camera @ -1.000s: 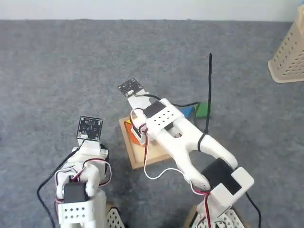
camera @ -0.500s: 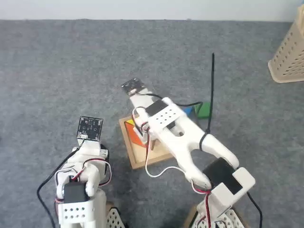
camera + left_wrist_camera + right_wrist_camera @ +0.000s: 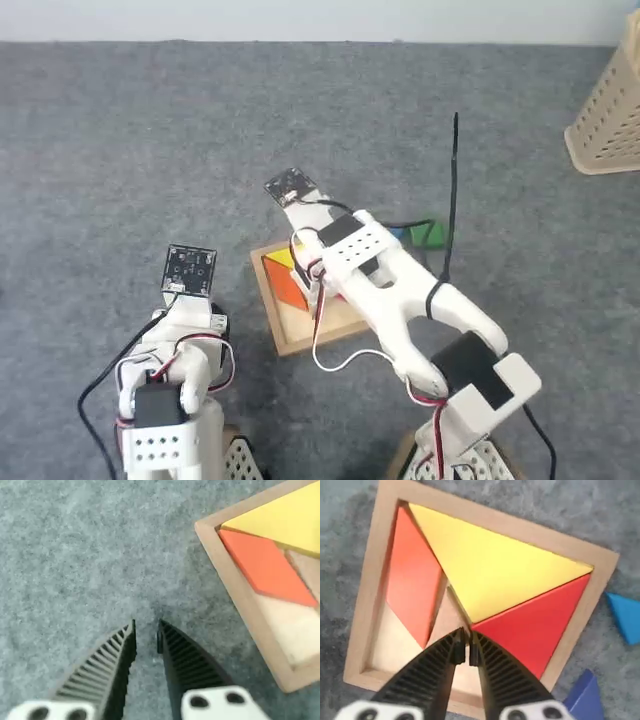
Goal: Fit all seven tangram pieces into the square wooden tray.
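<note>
Your right gripper (image 3: 466,647) hangs empty over the middle of the square wooden tray (image 3: 372,580), fingers nearly touching. The left gripper (image 3: 146,630), fingers narrowly apart, sits over carpet at the tray's 9 o'clock. Lift straight off the large yellow triangle (image 3: 490,575), open wide, then fetch the light blue triangle (image 3: 625,615) at 2 o'clock. Since a second ago the right arm has slid toward 3 o'clock, uncovering more tray.

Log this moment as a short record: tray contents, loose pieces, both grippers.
tray: wooden tray, partly filled
in tray: yellow triangle, red triangle, orange parallelogram
loose on carpet: light blue piece, dark blue piece, green piece
left gripper: slightly open, empty, over carpet beside tray
right gripper: shut, empty, above tray's middle
</note>
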Robot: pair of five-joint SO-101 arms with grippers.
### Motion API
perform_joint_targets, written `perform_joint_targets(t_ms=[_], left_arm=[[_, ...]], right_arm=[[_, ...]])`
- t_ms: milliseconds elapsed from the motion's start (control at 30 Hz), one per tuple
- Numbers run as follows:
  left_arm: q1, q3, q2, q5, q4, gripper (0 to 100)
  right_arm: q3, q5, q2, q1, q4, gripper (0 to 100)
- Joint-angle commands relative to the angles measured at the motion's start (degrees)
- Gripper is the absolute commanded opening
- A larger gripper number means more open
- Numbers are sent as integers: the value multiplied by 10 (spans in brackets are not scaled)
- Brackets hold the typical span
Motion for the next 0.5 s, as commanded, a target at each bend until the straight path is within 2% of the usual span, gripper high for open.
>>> perform_joint_targets(t_ms=[0,367,467], left_arm=[[1,-6,-12,4,0,71],[1,-6,-12,4,0,71],[1,-6,-12,4,0,71]], right_arm=[[-15,10,-9,-9,-10,6],[-16,11,-50,-7,6,6],[17,36,-57,-8,-21,6]])
